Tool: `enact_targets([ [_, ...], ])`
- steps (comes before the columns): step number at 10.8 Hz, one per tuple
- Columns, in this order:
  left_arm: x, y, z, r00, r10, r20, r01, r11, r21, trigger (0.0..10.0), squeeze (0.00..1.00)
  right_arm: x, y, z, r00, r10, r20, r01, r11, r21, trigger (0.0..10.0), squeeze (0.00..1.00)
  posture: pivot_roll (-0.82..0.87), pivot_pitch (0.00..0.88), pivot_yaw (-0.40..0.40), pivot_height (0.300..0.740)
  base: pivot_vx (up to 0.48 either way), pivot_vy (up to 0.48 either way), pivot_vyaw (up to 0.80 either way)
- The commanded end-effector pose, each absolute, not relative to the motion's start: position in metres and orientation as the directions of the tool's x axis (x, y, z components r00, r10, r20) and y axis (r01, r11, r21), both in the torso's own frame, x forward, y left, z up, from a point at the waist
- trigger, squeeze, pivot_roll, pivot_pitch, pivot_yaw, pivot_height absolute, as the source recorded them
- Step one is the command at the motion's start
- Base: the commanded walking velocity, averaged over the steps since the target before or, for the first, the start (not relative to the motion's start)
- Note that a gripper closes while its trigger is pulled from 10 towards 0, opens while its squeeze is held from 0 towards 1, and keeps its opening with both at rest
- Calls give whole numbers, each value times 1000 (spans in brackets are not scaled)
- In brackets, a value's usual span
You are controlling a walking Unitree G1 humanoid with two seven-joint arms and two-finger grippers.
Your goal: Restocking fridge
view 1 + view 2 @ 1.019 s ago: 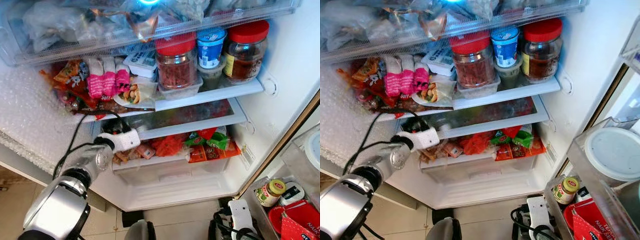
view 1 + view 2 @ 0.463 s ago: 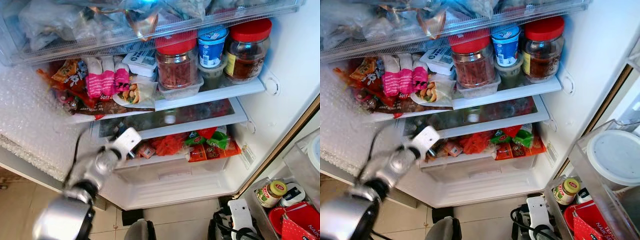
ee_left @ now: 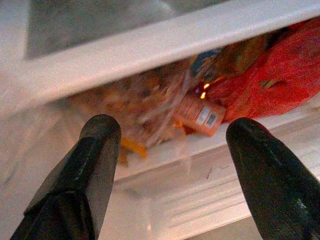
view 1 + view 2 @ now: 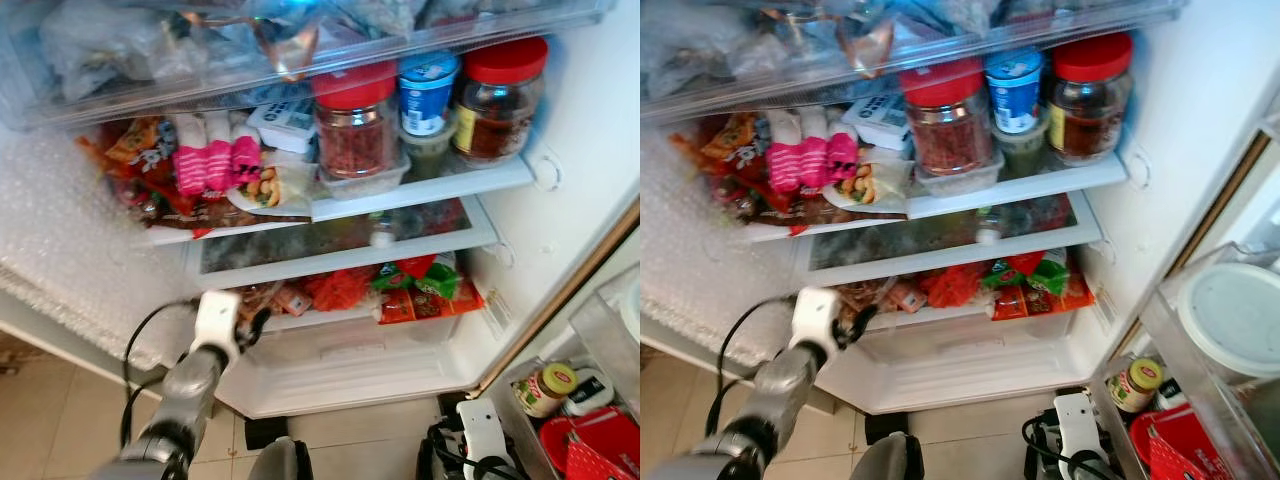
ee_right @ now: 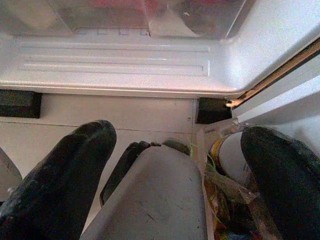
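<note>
Left gripper (image 3: 167, 145) jaws open, empty, just below the lower shelf's snack packets (image 3: 150, 107), which lie straight ahead. Right gripper (image 5: 175, 150) idle by floor, jaws apart.

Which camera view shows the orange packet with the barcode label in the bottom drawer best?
The left wrist view shows it best: the orange packet lies close, between the open left gripper fingers, beside the red bag, its label visible. In the two eye views it is a small orange spot at the drawer's left, with no detail.
</note>
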State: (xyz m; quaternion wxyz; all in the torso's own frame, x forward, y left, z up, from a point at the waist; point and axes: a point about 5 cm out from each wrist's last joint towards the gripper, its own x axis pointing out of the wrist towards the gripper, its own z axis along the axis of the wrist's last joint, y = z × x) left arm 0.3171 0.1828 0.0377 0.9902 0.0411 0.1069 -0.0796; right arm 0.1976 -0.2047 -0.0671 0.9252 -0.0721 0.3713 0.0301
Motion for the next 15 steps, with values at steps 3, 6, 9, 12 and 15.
enact_targets([
  [3, 265, 209, -14, 907, -35, -420, 71, 995, 70, 10000, 0, 131, -203, -100, 510, 2, -860, -120, 990, -69, 10000, 0, -35, 161, 155, 634, 0, 0, 0],
  [6, 234, 226, -39, 831, 52, -554, -25, 998, 57, 10000, 0, 132, -204, -100, 511, 4, -859, -129, 989, -72, 10000, 0, -35, 143, 151, 634, 0, 0, 0],
  [9, 204, 232, -61, 720, 109, -685, -129, 991, 22, 10000, 0, 133, -206, -99, 512, 3, -859, -134, 988, -77, 10000, 0, -22, 141, 136, 634, 0, 0, 0],
  [12, 185, 233, -73, 639, 161, -752, -209, 977, 31, 10000, 0, 136, -207, -98, 516, 0, -857, -132, 988, -79, 10000, 0, -26, 135, 128, 634, 0, 0, 0],
  [15, 188, 223, -74, 630, 152, -762, -232, 973, 2, 10000, 0, 146, -207, -95, 529, -3, -849, -116, 990, -76, 10000, 0, -23, 113, 118, 634, 0, 0, 0],
])
